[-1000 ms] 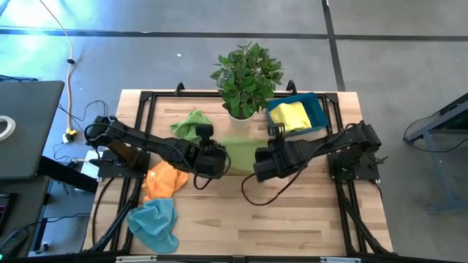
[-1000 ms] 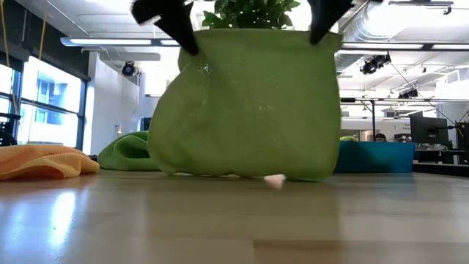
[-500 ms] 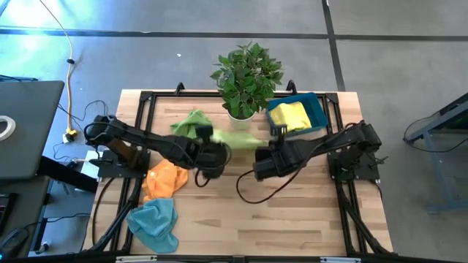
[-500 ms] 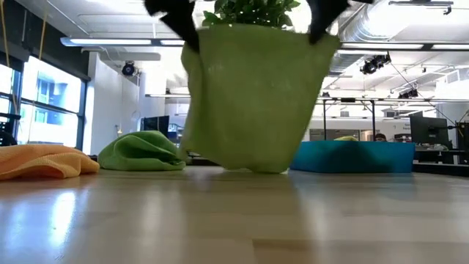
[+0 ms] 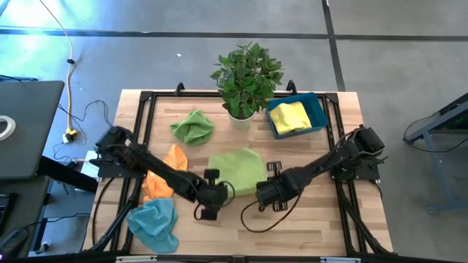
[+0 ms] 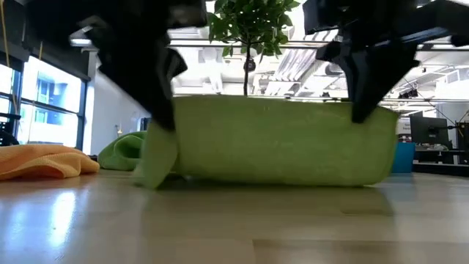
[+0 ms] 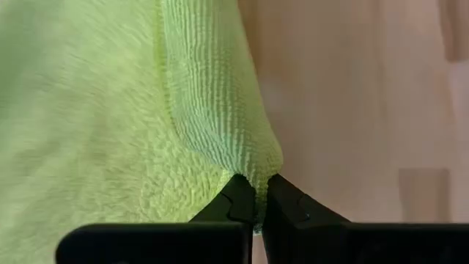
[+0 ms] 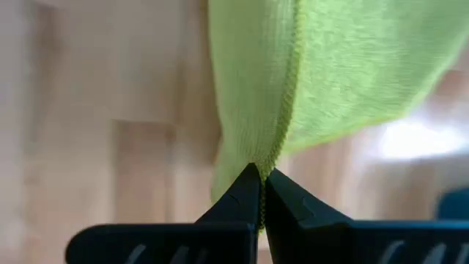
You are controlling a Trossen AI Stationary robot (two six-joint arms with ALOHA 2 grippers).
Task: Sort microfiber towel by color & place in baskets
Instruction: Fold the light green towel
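Grippers left (image 5: 213,196) and right (image 5: 267,191), each clamped on a corner of the light-green microfibre towel (image 5: 236,170), have drawn it forward and lowered it, spreading it flat for folding.

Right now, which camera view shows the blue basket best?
The high view: the blue basket shows whole from above, near the table's far right corner, with a yellow towel inside. The low view shows only a sliver of it behind the green towel. The left wrist view shows none of it.
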